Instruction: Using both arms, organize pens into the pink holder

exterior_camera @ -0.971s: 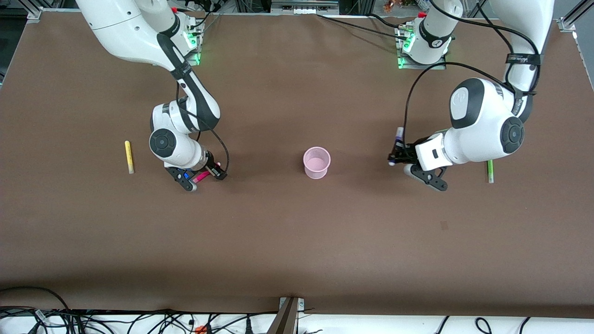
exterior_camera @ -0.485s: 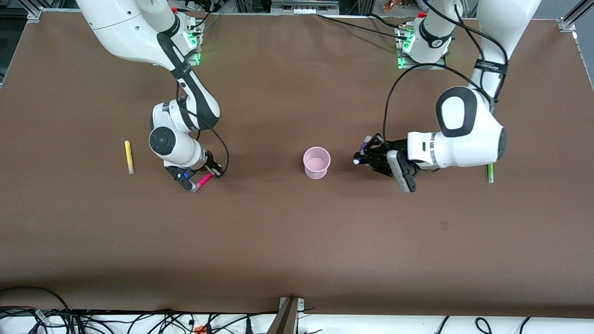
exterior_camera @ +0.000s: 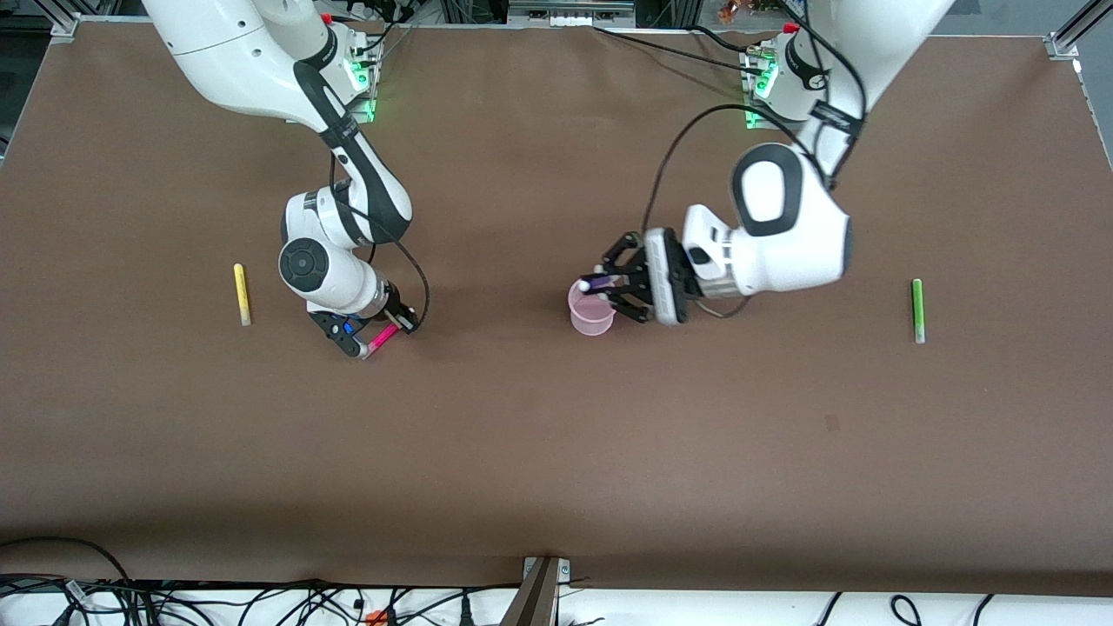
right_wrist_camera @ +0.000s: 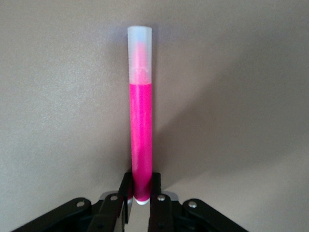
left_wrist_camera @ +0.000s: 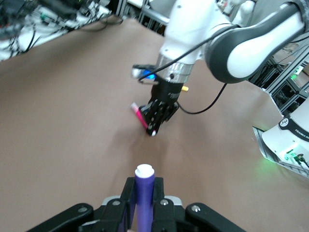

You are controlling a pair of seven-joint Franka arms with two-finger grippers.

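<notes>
The pink holder (exterior_camera: 593, 313) stands mid-table. My left gripper (exterior_camera: 606, 287) is shut on the dark purple pen (exterior_camera: 594, 283) and holds it over the holder's rim; in the left wrist view the gripper (left_wrist_camera: 144, 197) clamps the pen (left_wrist_camera: 144, 191) with its pale tip up. My right gripper (exterior_camera: 380, 333) is low at the table toward the right arm's end, shut on the magenta-pink pen (exterior_camera: 379, 335); the right wrist view shows the gripper (right_wrist_camera: 140, 193) gripping the pen (right_wrist_camera: 140, 125) at its end. The yellow pen (exterior_camera: 241, 294) and the green pen (exterior_camera: 916, 309) lie on the table.
The brown table (exterior_camera: 556, 452) is bare nearer the front camera. Cables and a bracket (exterior_camera: 543, 591) run along its front edge. The arm bases with green lights (exterior_camera: 774, 87) stand at the back edge. The right gripper also shows in the left wrist view (left_wrist_camera: 157, 113).
My left arm has swung from near the green pen toward the table's middle, carrying the purple pen to over the holder. My right gripper has turned slightly and closed on the magenta pen.
</notes>
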